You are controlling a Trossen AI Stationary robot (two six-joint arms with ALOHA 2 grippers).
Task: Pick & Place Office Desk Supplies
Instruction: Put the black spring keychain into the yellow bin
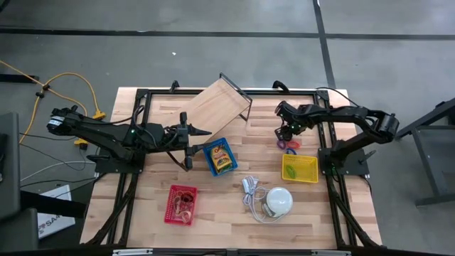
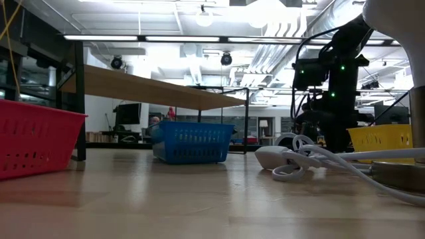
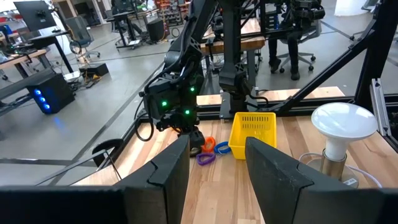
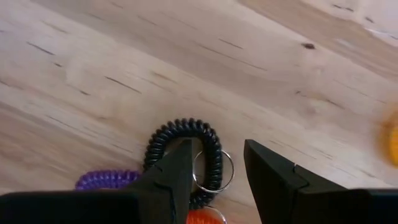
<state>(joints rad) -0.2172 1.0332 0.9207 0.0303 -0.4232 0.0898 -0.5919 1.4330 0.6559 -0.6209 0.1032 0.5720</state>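
Note:
Several coiled key bands lie on the wood table near its far right: a black one with a metal ring [image 4: 186,134], a purple one [image 4: 106,180] and an orange one [image 4: 205,218]. My right gripper [image 4: 216,146] points down right over them, open, its fingertips either side of the black coil's ring side; whether they touch it, I cannot tell. My left gripper [image 1: 190,140] hangs level and open at mid-left, beside the blue basket [image 1: 220,156], which holds yellow-green packets. The red basket [image 1: 181,205] holds tan rubber bands.
A yellow basket [image 1: 300,168] stands just on the near side of the coils. A white dome lamp [image 1: 279,201] with its white cord [image 1: 250,188] sits near the middle front. A tilted wooden board on a black frame [image 1: 217,107] stands at the back.

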